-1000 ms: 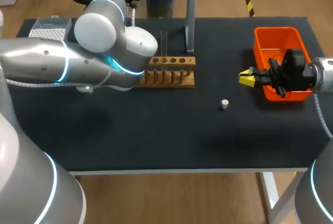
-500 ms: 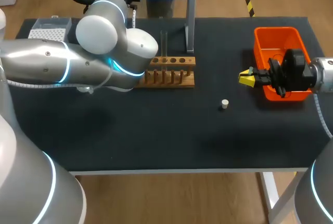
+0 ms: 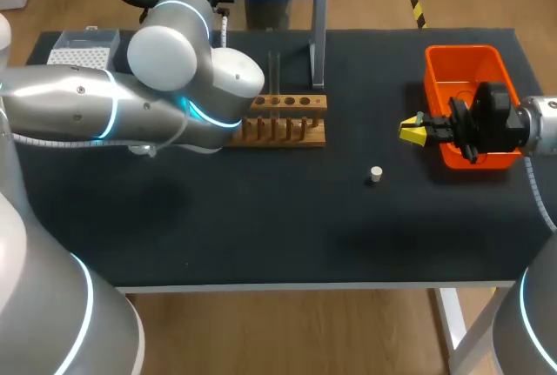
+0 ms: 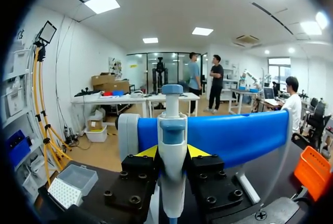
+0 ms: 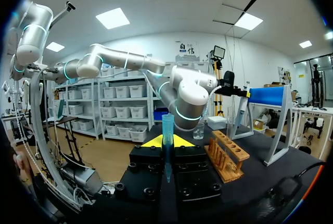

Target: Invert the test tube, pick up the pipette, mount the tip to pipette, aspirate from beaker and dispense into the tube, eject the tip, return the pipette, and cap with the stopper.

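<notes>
A white and blue pipette (image 4: 172,130) hangs on the stand with the blue bar (image 4: 234,130) at the back of the table. My left gripper (image 4: 171,154) is shut on the pipette, its black jaws pressed against both sides. In the head view my left arm covers that grip. My right gripper (image 3: 413,130) hovers beside the orange bin, shut on an upright blue pipette tip (image 5: 167,141). A clear test tube (image 3: 274,70) stands in the wooden rack (image 3: 287,121). The small white stopper (image 3: 375,174) lies on the mat. A glass beaker (image 5: 199,130) stands by my left arm.
An orange bin (image 3: 466,62) sits at the right, under my right wrist. The white tip box (image 3: 83,48) is at the back left corner. The stand's upright (image 3: 318,44) rises just behind the rack.
My left gripper has closed on the pipette. The right arm, the stopper and the rack have not moved.
</notes>
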